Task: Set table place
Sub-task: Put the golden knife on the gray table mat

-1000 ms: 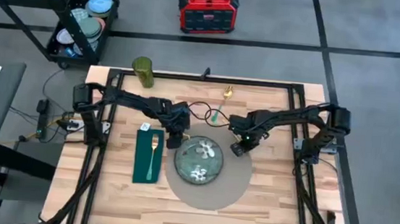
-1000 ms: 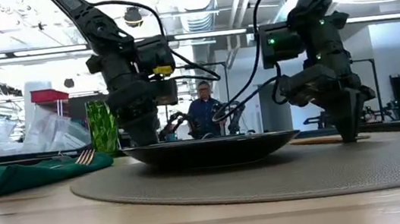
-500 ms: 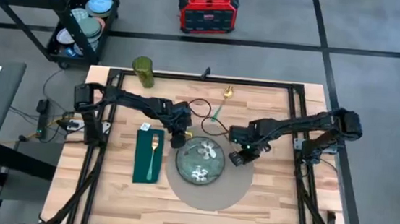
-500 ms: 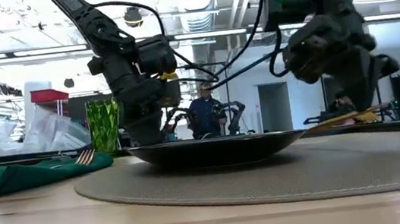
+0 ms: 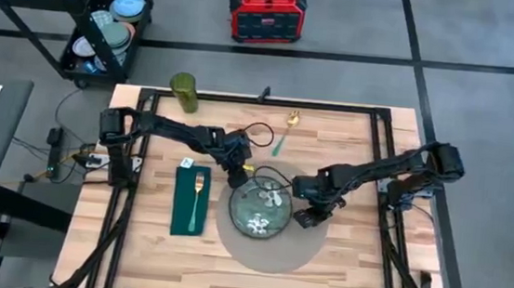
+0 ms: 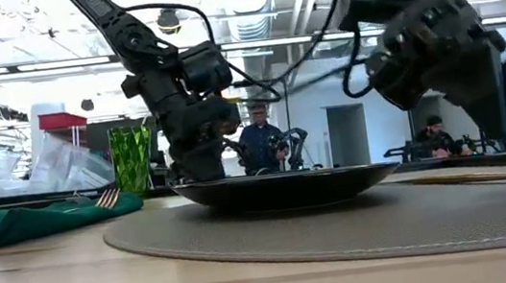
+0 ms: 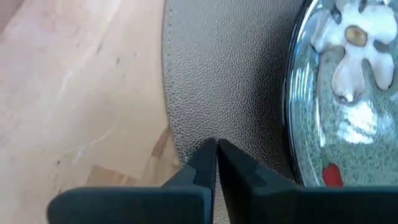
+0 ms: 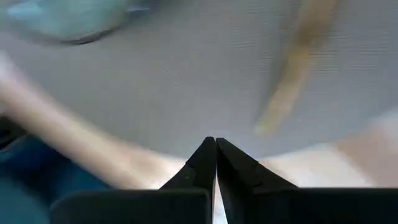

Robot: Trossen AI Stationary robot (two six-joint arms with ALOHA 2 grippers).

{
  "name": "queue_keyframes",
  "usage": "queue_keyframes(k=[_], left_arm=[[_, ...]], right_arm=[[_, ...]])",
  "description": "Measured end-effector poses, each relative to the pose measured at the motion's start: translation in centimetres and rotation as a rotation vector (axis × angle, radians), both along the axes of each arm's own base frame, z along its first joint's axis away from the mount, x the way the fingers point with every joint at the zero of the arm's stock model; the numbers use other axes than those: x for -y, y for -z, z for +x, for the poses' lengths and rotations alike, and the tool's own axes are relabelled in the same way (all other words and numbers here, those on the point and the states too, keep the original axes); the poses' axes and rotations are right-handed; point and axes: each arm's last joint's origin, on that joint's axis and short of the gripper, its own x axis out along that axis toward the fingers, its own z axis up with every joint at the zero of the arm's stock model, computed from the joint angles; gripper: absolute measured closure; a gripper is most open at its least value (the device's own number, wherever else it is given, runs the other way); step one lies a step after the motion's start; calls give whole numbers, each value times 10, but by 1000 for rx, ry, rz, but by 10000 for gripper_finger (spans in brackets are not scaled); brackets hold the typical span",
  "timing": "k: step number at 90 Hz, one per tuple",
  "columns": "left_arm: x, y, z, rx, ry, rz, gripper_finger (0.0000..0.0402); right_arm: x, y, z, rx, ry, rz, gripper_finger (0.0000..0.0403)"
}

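The place, a round grey-beige mat, lies flat on the wooden table. A green flowered plate rests on the mat. My left gripper is shut and stands at the mat's far-left edge, just behind the plate. My right gripper is shut over the mat's right part, beside the plate. A long golden utensil lies on the mat close to it. My left gripper comes from above, pointing down, and sets its shut fingertips on the mat just inside its far-left edge. The mat stays flat on the table there. Whether my right gripper touches the mat, I cannot tell.
A green napkin with a gold fork lies left of the mat. A green glass and a gold spoon with a green handle are at the far edge. A person sits in the room behind.
My right gripper has gone toward the table's near edge, along the plate's right side. My left gripper has shifted a little toward the right edge, and the mat with the plate has slid slightly that way with it.
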Motion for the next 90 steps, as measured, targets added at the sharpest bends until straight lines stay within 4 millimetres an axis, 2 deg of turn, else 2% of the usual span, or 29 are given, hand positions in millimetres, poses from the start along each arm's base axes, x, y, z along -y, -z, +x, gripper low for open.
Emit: queue_keyframes(k=[19,35,48,77,90], left_arm=[[0,-1,0,3,-13,0,402],[0,-2,1,4,-33,-9,402],[0,-2,1,6,-43,-14,402],[0,-3,1,7,-61,-24,402],[0,-3,1,7,-68,-29,402]], right_arm=[[-6,3,-8,-67,-17,-69,403],[-14,17,-12,-19,-18,-58,403],[-17,29,-24,-79,4,-80,403],[-18,29,-21,-14,-35,-85,403],[-12,29,-18,40,-121,-97,403]])
